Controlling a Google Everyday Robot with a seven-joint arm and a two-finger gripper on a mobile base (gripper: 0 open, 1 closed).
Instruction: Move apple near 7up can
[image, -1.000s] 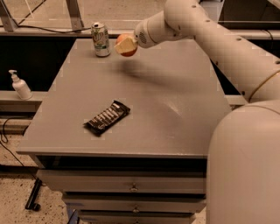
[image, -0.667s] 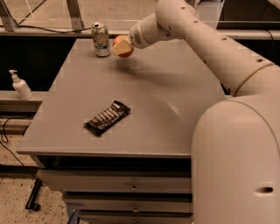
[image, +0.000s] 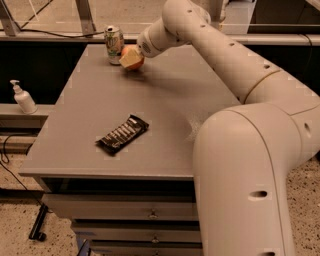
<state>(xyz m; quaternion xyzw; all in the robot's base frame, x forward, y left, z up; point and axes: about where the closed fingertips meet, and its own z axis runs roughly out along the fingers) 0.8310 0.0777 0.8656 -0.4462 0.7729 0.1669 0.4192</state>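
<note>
The end effector (image: 131, 58) grips the apple (image: 138, 62) just right of the 7up can (image: 114, 44); on the desk (image: 170, 100), a dark wrapper (image: 123, 134) lies well apart from it.

The gripper (image: 131, 58), closed on the apple (image: 139, 62) just beside the 7up can (image: 114, 44), covers most of the fruit, so I cannot tell if it touches the table (image: 165, 115). The can's print is too small to read. The robot arm (image: 250, 165) is cut off by the lower edge.
</note>
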